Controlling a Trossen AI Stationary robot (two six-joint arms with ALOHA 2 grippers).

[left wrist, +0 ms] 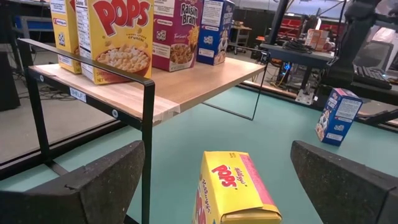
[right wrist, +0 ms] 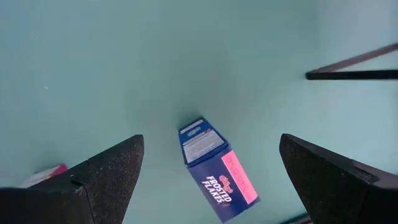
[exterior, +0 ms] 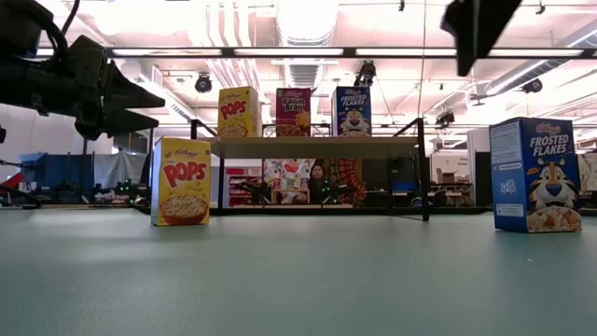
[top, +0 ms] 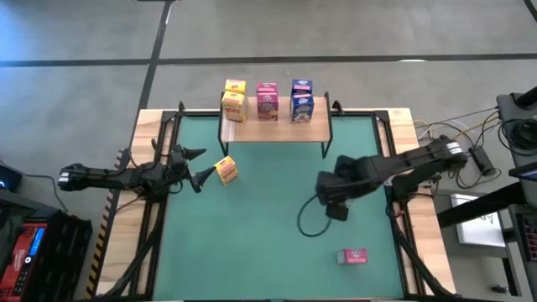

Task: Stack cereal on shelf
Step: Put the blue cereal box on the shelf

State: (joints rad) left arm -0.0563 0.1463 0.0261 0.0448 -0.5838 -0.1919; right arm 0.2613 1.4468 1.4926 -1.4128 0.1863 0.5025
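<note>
Wooden shelf [top: 275, 127] on black metal legs: cardboard cereal boxes in yellow, pink, blue. Green surface [top: 252, 243]: one yellow box [top: 226, 170], one blue box [right wrist: 217, 169], one pink box [top: 353, 256]. Left pincer [top: 199, 165] and right pincer [right wrist: 208, 180]: both open.

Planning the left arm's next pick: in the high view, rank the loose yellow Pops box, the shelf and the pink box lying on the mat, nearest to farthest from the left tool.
1. Yellow Pops box: just beyond the open left tool.
2. Shelf: at the mat's far edge, centre.
3. Pink box: near-right of the mat, farthest.
</note>
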